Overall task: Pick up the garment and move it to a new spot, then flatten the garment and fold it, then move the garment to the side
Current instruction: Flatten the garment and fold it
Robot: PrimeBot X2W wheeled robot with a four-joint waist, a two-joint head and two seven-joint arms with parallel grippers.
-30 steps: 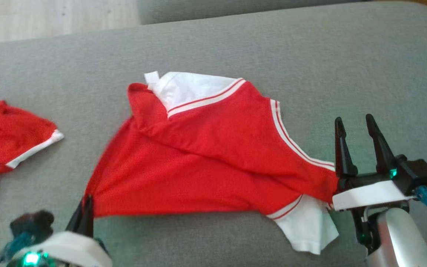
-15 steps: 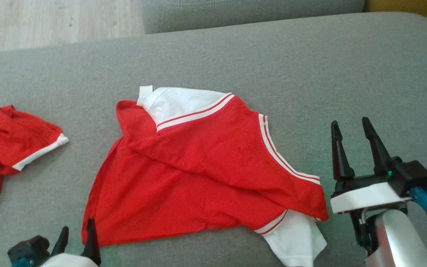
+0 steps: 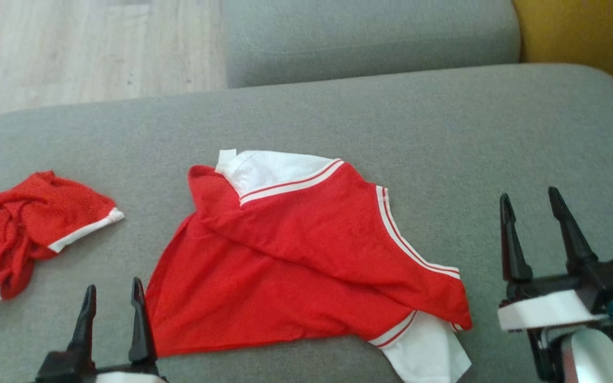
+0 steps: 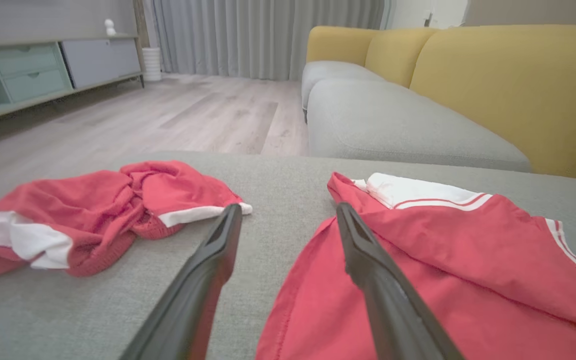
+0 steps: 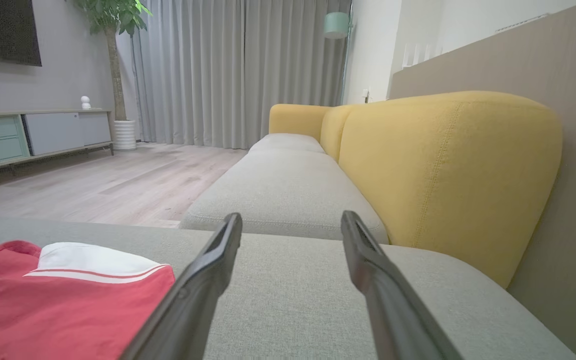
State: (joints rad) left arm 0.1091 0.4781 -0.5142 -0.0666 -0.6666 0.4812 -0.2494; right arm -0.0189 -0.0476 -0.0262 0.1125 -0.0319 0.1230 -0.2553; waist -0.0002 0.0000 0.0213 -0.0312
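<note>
A red garment (image 3: 296,260) with white sleeves and striped trim lies spread, partly folded over itself, on the grey sofa seat (image 3: 338,117). It also appears in the left wrist view (image 4: 448,270) and the right wrist view (image 5: 63,295). My left gripper (image 3: 113,298) stands open just off the garment's near left corner, nothing between its fingers. My right gripper (image 3: 531,217) is open to the right of the garment, apart from it. In the left wrist view my open gripper (image 4: 288,215) points past the garment's left edge.
A second, crumpled red and white garment (image 3: 24,229) lies at the left of the seat (image 4: 98,215). Another grey cushion (image 3: 370,37) lies beyond, with a yellow backrest (image 5: 448,170) at the right. Wooden floor (image 3: 88,48) is at the far left.
My left gripper has let go of the garment's near left corner and opened, drawing back from it. The head camera has tilted, shifting the whole picture down. The right gripper stays open.
</note>
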